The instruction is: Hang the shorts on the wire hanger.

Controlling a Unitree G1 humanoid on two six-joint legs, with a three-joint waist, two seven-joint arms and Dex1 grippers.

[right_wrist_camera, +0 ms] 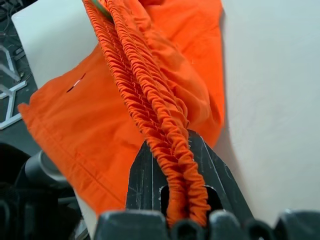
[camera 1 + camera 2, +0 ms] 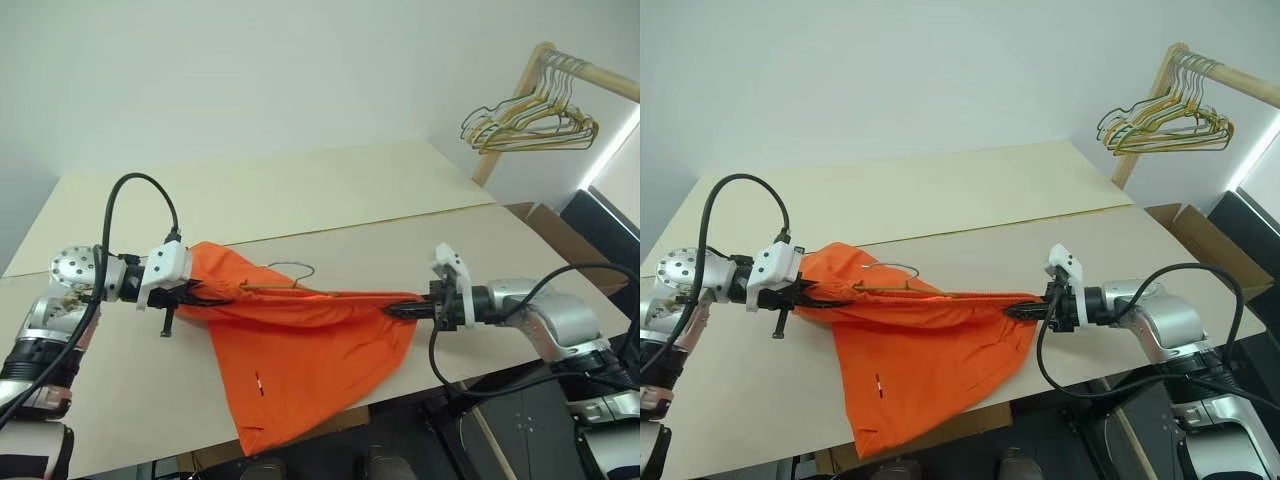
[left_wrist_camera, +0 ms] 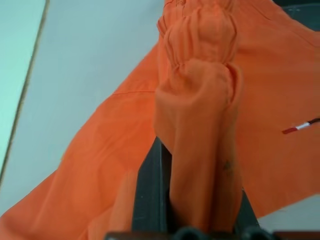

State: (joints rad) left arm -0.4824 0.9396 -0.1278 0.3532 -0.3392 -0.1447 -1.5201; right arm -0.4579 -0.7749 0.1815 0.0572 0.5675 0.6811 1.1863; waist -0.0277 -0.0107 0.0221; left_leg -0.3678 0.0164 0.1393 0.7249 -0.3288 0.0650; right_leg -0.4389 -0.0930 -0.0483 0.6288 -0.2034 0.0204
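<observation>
Shorts (image 2: pixel 300 345) of bright orange soft cloth hang stretched between the two end effectors, the gathered elastic waistband pulled into a taut, ribbed line from one to the other while the rest droops below it and past the near edge of the surface (image 2: pixel 330 215). Left end effector (image 2: pixel 205 295) is closed on the bunched waistband at its end; the left wrist view shows the cloth wrapped thickly over the black fingers (image 3: pixel 150 190). Right end effector (image 2: pixel 400 310) is closed on the opposite end, the pleated band running straight down between its fingers (image 1: pixel 210 170) in the right wrist view. A thin wire hanger (image 2: pixel 290 275) sits just beyond the waistband between the end effectors, nearer the left one, its curved hook rising above the cloth; how much of it lies inside the shorts cannot be told. A tiny white mark (image 2: pixel 257 381) shows on the hanging cloth below the left end effector. The surface is a pale cream, matt board with a seam running across it beyond the end effectors. Well beyond the right end effector, a wooden rail (image 2: pixel 590 75) carries a bunch of gold and dark hangers (image 2: pixel 530 122) against a plain white wall.
</observation>
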